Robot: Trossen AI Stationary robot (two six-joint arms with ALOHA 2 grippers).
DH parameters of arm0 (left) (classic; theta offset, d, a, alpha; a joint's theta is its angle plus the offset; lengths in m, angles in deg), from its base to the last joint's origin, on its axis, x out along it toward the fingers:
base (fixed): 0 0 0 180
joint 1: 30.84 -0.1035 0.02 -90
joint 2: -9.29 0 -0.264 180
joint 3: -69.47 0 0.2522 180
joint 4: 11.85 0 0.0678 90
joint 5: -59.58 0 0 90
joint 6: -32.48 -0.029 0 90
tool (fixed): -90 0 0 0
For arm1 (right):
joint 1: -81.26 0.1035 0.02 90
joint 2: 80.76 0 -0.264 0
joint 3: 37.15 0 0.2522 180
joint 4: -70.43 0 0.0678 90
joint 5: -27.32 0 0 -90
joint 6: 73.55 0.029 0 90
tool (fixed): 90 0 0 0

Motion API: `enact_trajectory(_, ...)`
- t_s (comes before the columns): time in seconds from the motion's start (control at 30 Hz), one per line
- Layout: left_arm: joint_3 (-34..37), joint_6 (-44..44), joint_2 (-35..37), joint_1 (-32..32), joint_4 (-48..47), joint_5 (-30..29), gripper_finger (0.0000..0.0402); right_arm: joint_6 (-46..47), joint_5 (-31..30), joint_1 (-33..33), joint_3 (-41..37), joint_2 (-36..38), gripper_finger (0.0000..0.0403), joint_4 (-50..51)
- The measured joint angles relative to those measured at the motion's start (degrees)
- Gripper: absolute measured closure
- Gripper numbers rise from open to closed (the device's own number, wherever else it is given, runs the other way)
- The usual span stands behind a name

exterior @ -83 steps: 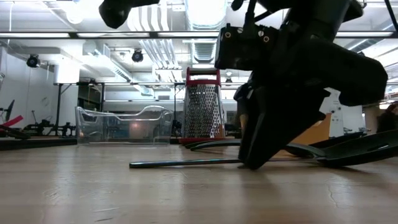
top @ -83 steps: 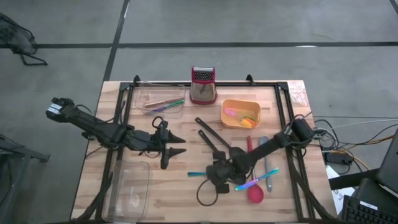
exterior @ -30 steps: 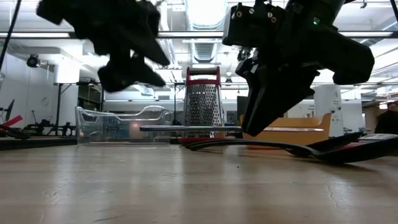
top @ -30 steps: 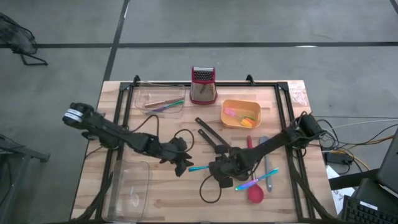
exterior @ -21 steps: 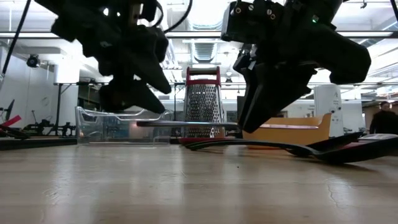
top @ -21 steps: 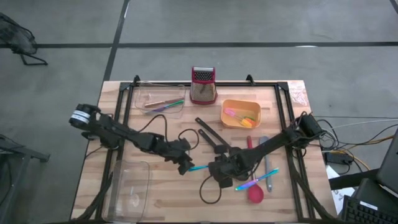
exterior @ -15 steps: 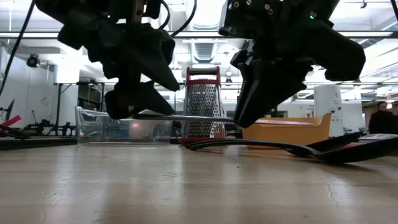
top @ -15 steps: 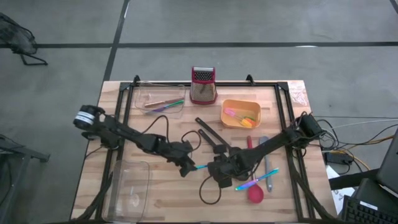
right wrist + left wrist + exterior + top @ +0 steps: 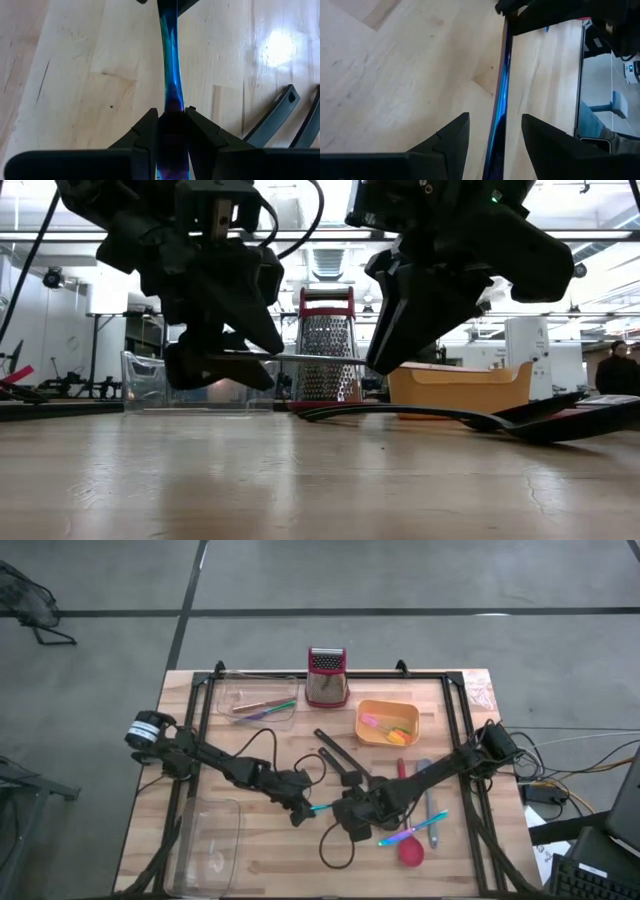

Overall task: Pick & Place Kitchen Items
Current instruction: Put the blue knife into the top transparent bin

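A slim iridescent blue piece of cutlery [image 9: 170, 60] hangs level above the middle of the wooden table [image 9: 250, 870], seen as a teal sliver [image 9: 322, 807] from above. My right gripper [image 9: 172, 117] is shut on its right end. My left gripper [image 9: 495, 122] is open at its other end. The utensil's free end [image 9: 501, 95] passes between the two left fingers with a gap on each side. In the low view the utensil [image 9: 300, 359] spans between my left gripper [image 9: 215, 365] and my right gripper [image 9: 380, 360], clear of the tabletop. My right gripper pinches the utensil's right end [image 9: 172, 106] between its two fingers. The fingers [image 9: 150, 122] come slanting down from the table's right side, and the utensil sticks out ahead of them toward the left. It is lifted clear and lies about level.
A steel box grater [image 9: 326, 675] and an orange tub [image 9: 386, 723] stand at the back, with a clear tray [image 9: 255, 700] beside them. Another clear tray [image 9: 210, 840] sits front left. Black utensils [image 9: 335, 755], a red spoon [image 9: 408, 850] and coloured cutlery [image 9: 415, 832] lie around my right arm.
My left gripper has come down and toward my right gripper, rolling a little, until its open fingers stand on either side of the utensil's free end. My right gripper has kept its hold, with the utensil clear of the table.
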Motion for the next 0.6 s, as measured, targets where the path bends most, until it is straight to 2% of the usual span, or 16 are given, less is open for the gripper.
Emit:
enact_trajectory(0.1, 0.0, 0.03, 0.0, -0.04, -0.05, 1.09, 0.022, -0.42, -0.02, -0.01, 0.01, 0.0, 0.0332, 0.03)
enact_trajectory(0.2, 0.0, -0.02, 0.0, -0.04, -0.07, 1.13, 0.0244, -0.46, -0.04, -0.01, 0.01, 0.0, 0.0332, 0.05)
enact_trajectory(0.47, -0.08, -2.05, 0.07, 0.0, -0.07, 1.5, 0.0381, -0.76, -1.37, -0.01, 0.01, 0.0, 0.0335, -0.04)
enact_trajectory(0.6, 0.0, -2.65, -0.04, 0.0, 0.1, 1.68, 0.038, -1.05, -1.88, -0.12, 0.08, 0.11, 0.0343, -0.06)
